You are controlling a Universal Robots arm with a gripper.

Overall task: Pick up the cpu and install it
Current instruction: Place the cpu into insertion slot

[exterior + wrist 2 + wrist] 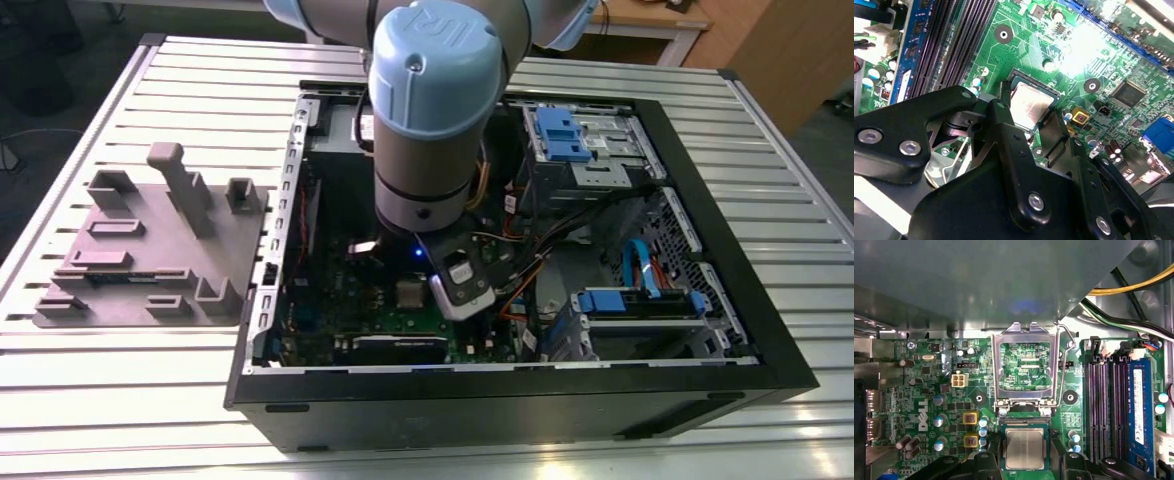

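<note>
Clearly light, stiff and fragile, the cpu [1024, 448], sitting in the motherboard [929, 390] socket under the raised load frame [1026, 365], best taken by opposite edges. Tool [1026, 107] fingers [1004, 95] apart, flanking the cpu in the second wrist view; computer case [747, 330] on the surface [134, 400] seen whole in the exterior view.

Dull brushed-metal cpu [1024, 448], glossy green motherboard [929, 390], matt black plastic fingers [1004, 107].
</note>
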